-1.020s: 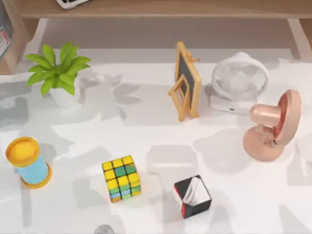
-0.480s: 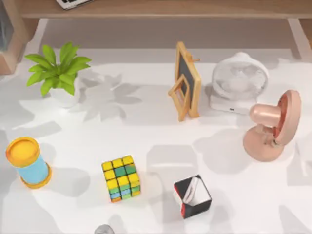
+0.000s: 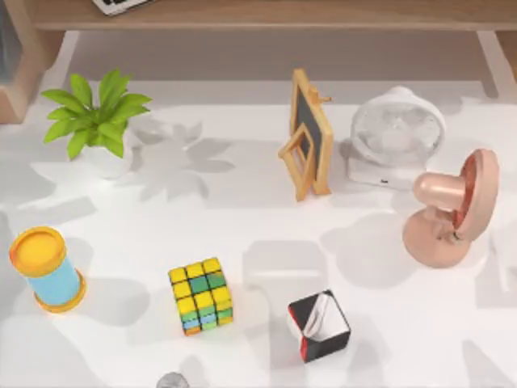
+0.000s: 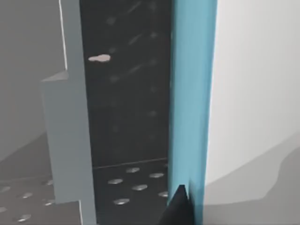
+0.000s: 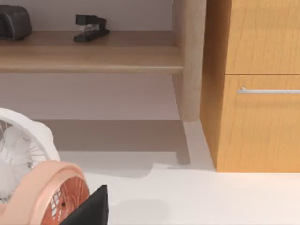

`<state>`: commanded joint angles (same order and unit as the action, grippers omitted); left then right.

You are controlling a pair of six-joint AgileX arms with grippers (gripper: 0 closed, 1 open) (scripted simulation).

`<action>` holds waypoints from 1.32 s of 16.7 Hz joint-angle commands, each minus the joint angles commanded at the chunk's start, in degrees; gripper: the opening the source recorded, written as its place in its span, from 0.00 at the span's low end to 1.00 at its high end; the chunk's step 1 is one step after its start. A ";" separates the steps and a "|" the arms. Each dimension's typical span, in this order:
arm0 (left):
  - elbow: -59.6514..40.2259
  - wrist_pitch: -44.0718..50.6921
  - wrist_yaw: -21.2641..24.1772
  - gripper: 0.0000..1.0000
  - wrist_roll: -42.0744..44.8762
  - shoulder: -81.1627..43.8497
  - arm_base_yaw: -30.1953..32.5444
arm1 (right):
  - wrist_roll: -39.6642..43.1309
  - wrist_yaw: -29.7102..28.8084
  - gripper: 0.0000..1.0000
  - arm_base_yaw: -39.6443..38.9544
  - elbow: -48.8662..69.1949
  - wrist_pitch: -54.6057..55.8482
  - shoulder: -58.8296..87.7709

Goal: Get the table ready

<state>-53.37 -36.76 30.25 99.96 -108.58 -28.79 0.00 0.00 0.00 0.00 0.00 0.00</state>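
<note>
there, right hand (image 5: 89, 208) beside pink fan (image 5: 44, 194)

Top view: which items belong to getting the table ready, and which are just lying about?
Job:
table

Lying about:
potted plant
small chalkboard
white fan
pink fan
puzzle cube
yellow-capped blue cylinder
black, white and red box

White table (image 3: 242, 226) carries potted plant (image 3: 95, 121), small chalkboard (image 3: 308, 134), white fan (image 3: 394, 136), pink fan (image 3: 449, 208), blue-yellow cylinder (image 3: 45, 268), puzzle cube (image 3: 200, 295), black-red box (image 3: 318, 325).
</note>
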 joint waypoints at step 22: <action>-6.52 0.60 -1.94 0.38 -0.84 -5.42 2.24 | 0.00 0.00 1.00 0.00 0.00 0.00 0.00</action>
<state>-59.90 -36.16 28.31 99.12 -114.00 -26.55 0.00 0.00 0.00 0.00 0.00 0.00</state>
